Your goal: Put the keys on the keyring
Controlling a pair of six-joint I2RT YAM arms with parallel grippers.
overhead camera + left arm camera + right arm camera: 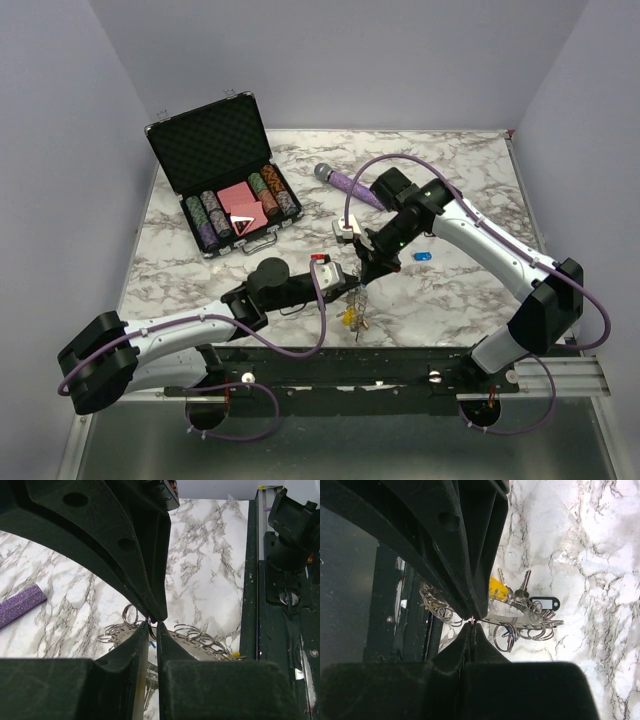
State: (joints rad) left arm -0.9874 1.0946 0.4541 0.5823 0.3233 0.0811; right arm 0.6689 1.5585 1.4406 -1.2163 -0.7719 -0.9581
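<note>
Marble-patterned desk (470,180): the white-and-black left arm (190,330) reaches in low from lower left and the right arm (490,240) folds in from the right, meeting at lower centre of the frame. The right tool (472,621) is clamped on the thin silvery metal keyring (512,621), whose band runs outward from its tips, with yellow-capped and black-tagged keys (497,589) strung on it. The left tool (154,623) is narrowed to a slit at the ring's rim, whether gripping I cannot tell; a loose blue-capped key (423,256) lies flat right of both tools, nearer the right arm, its long axis seemingly left-right.
</note>
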